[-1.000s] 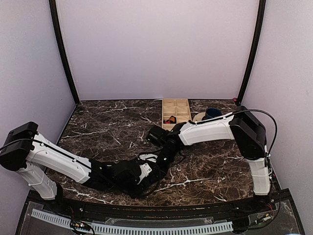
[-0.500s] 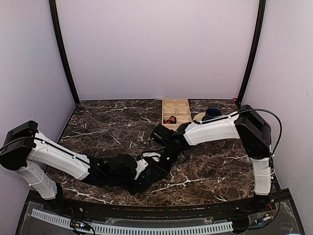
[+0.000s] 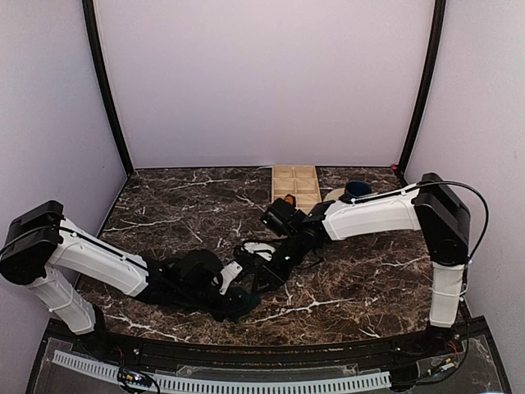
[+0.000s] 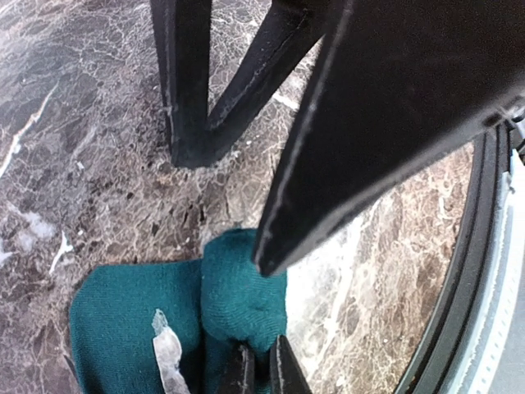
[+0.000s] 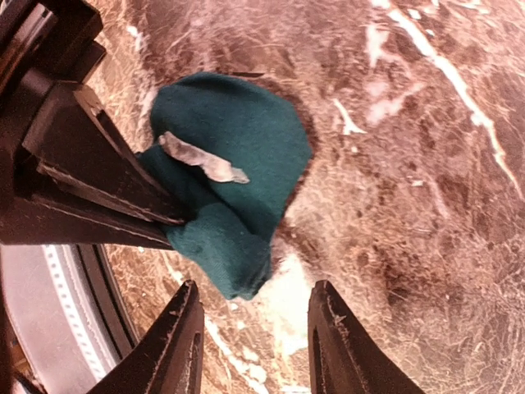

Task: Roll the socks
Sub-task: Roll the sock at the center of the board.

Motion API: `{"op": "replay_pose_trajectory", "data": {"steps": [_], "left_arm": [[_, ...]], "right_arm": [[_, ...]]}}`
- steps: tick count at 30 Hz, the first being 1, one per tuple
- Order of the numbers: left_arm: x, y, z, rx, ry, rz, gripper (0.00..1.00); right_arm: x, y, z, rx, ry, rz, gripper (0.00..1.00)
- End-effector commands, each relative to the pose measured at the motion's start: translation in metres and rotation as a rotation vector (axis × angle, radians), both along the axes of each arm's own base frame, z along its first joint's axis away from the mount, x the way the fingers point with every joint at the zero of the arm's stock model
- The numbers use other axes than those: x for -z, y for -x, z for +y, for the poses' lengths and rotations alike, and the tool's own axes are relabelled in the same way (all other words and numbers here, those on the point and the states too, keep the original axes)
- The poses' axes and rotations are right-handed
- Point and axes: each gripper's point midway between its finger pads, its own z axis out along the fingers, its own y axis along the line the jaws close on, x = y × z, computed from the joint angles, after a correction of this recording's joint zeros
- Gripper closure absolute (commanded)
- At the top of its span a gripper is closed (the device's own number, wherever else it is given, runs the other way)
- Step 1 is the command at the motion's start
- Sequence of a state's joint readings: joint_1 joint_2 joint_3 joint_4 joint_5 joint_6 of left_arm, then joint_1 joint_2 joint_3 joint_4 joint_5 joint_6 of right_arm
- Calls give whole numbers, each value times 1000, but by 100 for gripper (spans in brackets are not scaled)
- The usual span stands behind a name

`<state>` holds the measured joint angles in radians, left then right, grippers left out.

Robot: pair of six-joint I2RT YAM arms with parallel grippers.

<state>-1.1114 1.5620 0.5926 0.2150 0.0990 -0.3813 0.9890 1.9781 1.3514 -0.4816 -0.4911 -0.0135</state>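
The teal knit sock lies bunched up on the dark brown marble worktop, near the front edge. A small clear plastic tag sits on top of it.

The left end effector is pinched tight on a fold of the sock. Its two thin black fingers are almost together w/ green cloth btwn them.

The right end effector is spread wide & holds nothing. It hangs over the loose end of the sock. In the right wrist view that loose end shows btwn its two black fingers. Can't tell if the fingers touch the cloth or the worktop.

Edges: the black rail along the front of the worktop runs just beside the sock, so there's little room that way. The left end effector fills the side it comes in from. Toward the back & the right there's open marble w/ lots of room.

The wooden tray w/ little boxes & the blue cup sit at the back, well apart from the sock. Both arms reach low across the front middle of the worktop, tips close to each other.
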Motion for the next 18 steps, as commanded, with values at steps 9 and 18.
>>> {"op": "replay_pose_trajectory", "data": {"steps": [9, 18], "left_arm": [[47, 40, 46, 4, -85, 304, 100], [49, 50, 46, -6, -7, 485, 100]], "right_arm": [[-22, -31, -10, 124, -88, -140, 60], [-32, -17, -19, 62, -158, -274, 59]]}}
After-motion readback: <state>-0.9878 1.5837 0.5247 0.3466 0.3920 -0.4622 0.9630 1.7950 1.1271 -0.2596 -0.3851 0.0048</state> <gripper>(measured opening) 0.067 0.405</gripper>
